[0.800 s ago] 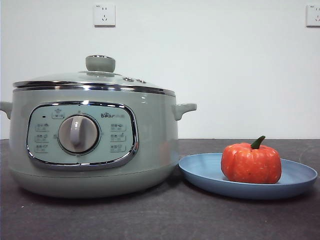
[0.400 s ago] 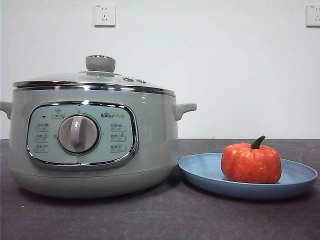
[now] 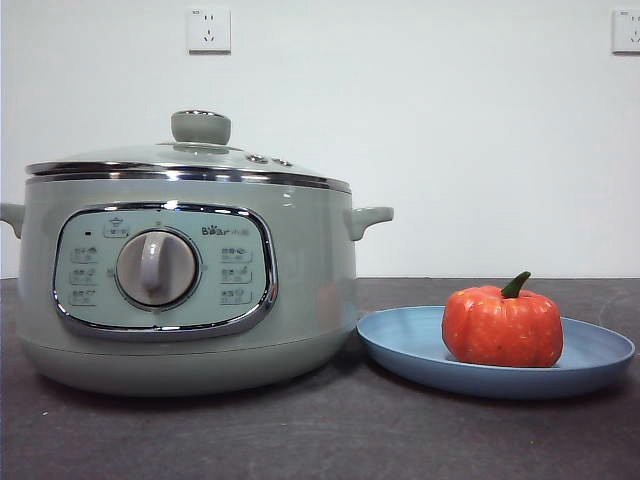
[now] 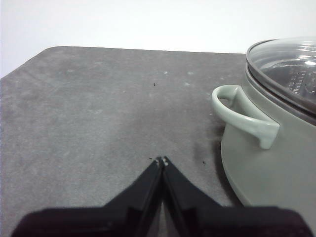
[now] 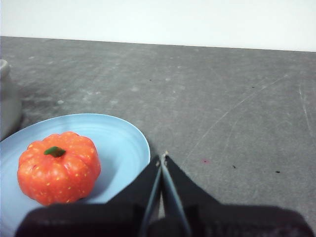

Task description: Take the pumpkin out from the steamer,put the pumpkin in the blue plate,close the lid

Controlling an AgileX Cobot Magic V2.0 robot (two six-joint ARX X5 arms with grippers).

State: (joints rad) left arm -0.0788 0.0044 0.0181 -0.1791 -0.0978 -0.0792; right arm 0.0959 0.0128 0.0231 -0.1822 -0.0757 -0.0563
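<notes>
The orange-red pumpkin (image 3: pixel 502 326) sits upright in the blue plate (image 3: pixel 400 342), to the right of the steamer (image 3: pixel 300 280). The lid (image 3: pixel 200 155) rests shut on the steamer, knob up. Neither gripper shows in the front view. My left gripper (image 4: pixel 162 160) is shut and empty above the table beside the steamer's side handle (image 4: pixel 247 118); the glass lid (image 4: pixel 291 64) shows there too. My right gripper (image 5: pixel 162 158) is shut and empty just beside the plate's rim (image 5: pixel 140 140), with the pumpkin (image 5: pixel 58 168) apart from it.
The dark grey table (image 3: pixel 320 440) runs under everything. A white wall stands behind, with two sockets, one (image 3: pixel 208 28) above the steamer and one (image 3: pixel 627 30) at the top right.
</notes>
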